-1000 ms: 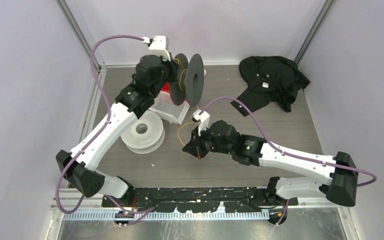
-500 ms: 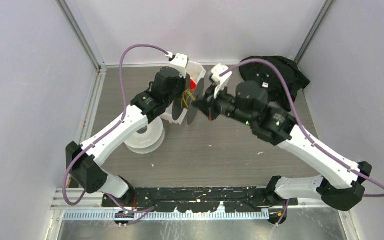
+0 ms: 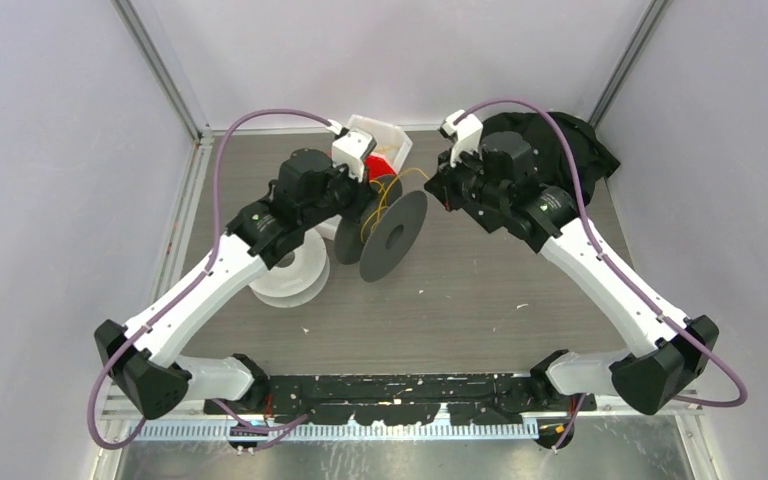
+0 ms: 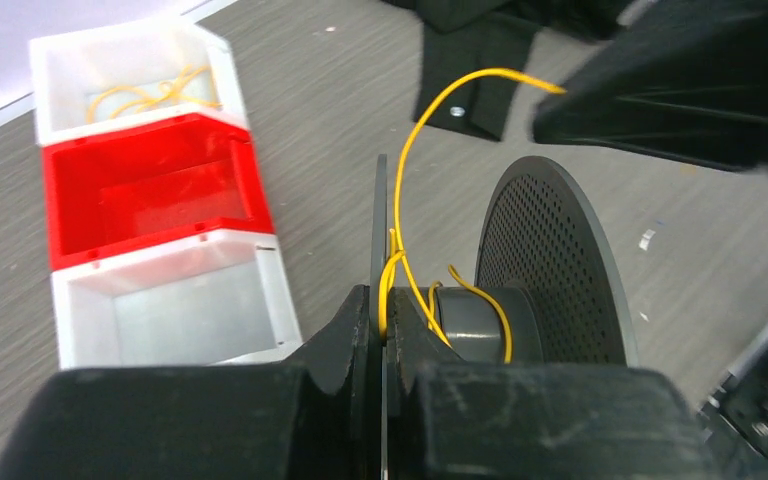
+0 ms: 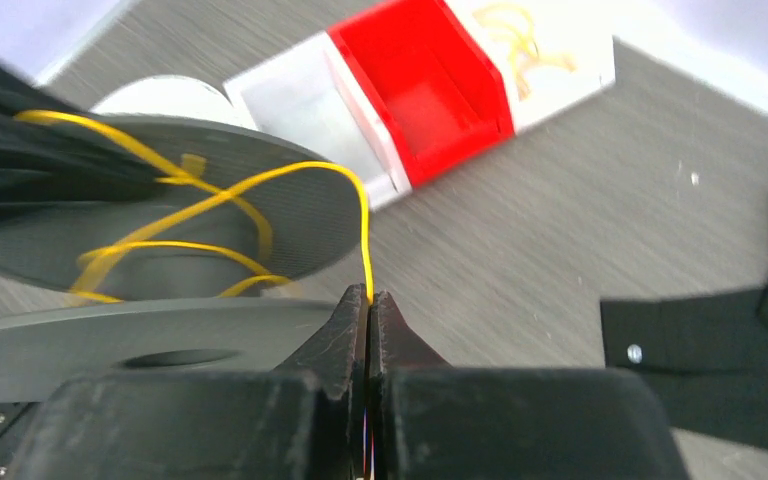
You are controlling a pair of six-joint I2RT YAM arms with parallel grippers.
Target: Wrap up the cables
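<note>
Left claw (image 4: 381, 325): clenched on the thin near flange of the black spool (image 4: 550, 270), which is held up off the table. Right claw (image 5: 368, 298): clenched on the yellow cable (image 5: 364, 235). The cable arcs from that claw to the spool's grey hub (image 4: 475, 330), a few loose turns wound there.

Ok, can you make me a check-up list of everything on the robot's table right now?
Surface: grey wood-look table, small white specks.
Job's things: yellow cord runs from the black spool hub to the right gripper.
Clutter: white spool, red-and-white bins with some cord in one, black cloth.
Grippers: left gripper shut on the black spool's rim; right gripper shut on the cord.
Cables: purple cables loop along both arms.
Surroundings: pale walls, metal corner posts.
</note>
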